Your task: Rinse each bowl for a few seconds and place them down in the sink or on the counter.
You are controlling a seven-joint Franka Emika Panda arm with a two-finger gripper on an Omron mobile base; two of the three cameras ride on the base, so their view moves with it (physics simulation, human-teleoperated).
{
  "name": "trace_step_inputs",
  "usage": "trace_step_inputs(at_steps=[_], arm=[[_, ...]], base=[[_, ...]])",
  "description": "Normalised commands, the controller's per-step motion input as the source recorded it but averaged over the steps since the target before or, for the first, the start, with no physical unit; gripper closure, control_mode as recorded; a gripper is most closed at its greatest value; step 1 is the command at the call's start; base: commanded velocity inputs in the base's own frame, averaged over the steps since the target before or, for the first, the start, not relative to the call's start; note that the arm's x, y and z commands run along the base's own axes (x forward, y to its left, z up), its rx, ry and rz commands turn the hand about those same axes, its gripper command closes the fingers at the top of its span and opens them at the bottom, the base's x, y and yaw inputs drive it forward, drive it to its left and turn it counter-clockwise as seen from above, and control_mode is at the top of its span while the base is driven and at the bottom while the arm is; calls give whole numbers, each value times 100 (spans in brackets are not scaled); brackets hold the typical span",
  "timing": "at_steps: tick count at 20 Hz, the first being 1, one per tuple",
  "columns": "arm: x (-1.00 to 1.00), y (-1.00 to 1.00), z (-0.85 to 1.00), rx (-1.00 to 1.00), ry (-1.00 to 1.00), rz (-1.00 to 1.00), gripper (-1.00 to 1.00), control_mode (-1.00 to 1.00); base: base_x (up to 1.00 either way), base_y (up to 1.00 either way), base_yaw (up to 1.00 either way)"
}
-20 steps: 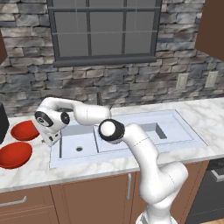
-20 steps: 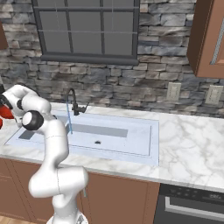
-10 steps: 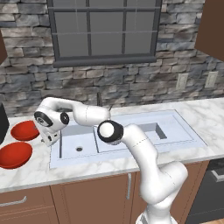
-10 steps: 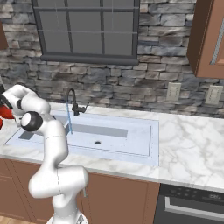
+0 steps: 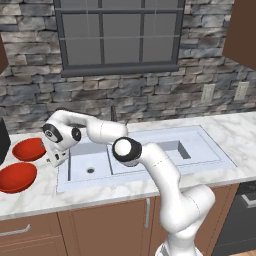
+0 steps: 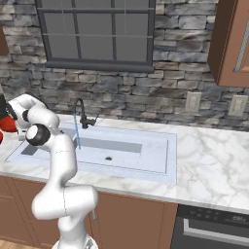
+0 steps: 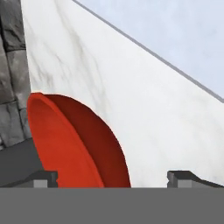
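Bowls: the far bowl [image 5: 29, 149] and near bowl [image 5: 17, 177] lie glossy red and shallow on the marble bench [image 5: 30, 200], left of the sink [image 5: 145, 155]. The gripper [image 7: 113, 177] stands spread apart, holding nothing, over the far bowl's rim; its fingertips are fully visible at the hand view's bottom edge.
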Motion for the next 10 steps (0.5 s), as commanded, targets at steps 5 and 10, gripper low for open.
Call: trace_step_inputs(at_steps=[5,10], arm=[[46,65,5,-26,23,-3,-100,-100],[42,73,0,-31,24,0,-100,-100]], base=[[0,0,0],[0,0,0]])
